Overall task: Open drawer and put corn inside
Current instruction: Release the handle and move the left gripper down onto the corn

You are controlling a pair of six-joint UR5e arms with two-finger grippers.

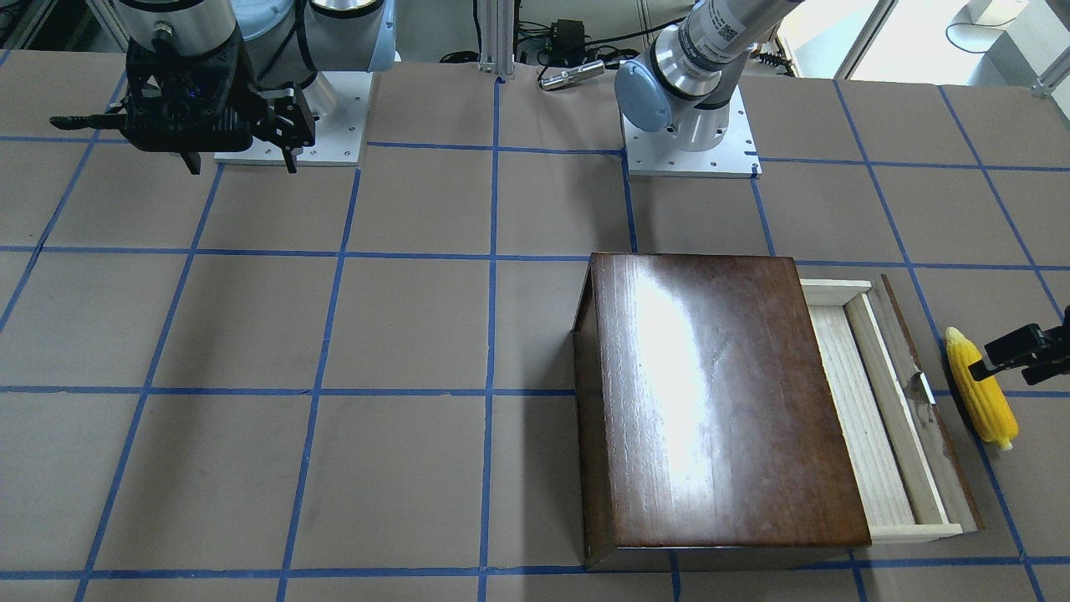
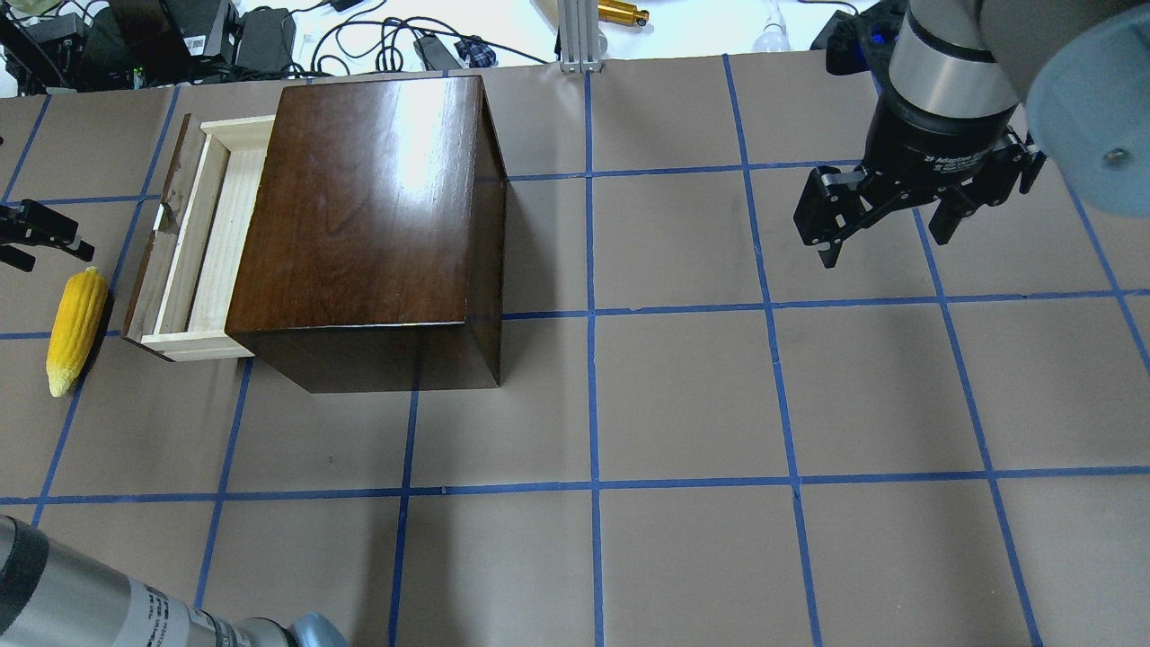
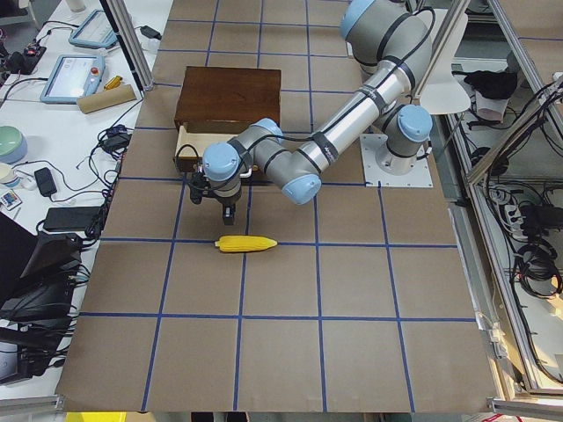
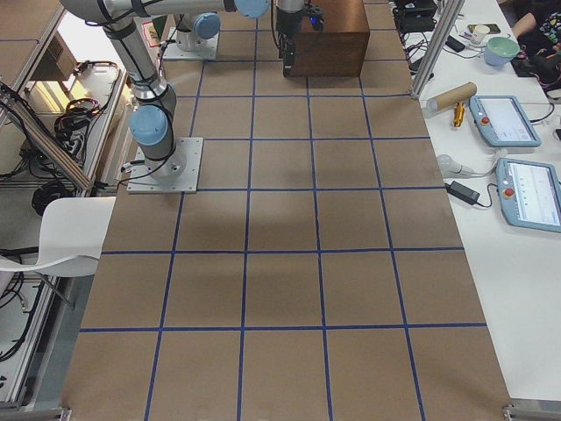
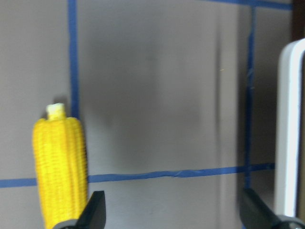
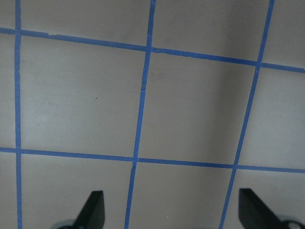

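The drawer (image 1: pixel 869 418) of pale wood stands pulled out of the dark-brown box (image 1: pixel 719 401); it also shows in the overhead view (image 2: pixel 211 243), and its inside is bare. The yellow corn (image 1: pixel 982 395) lies on the table just outside the drawer's dark front panel, also in the overhead view (image 2: pixel 76 328) and the left wrist view (image 5: pixel 61 167). My left gripper (image 2: pixel 31 243) is open and empty, beside the corn's thick end (image 5: pixel 174 210). My right gripper (image 2: pixel 885 225) is open and empty, high over the table far from the box.
The table is brown paper with a blue tape grid. The two arm bases (image 1: pixel 690 150) stand at the robot's edge. Cables and power bricks (image 2: pixel 269 36) lie beyond the far edge. A pale edge (image 5: pixel 288 133) shows at the right of the left wrist view.
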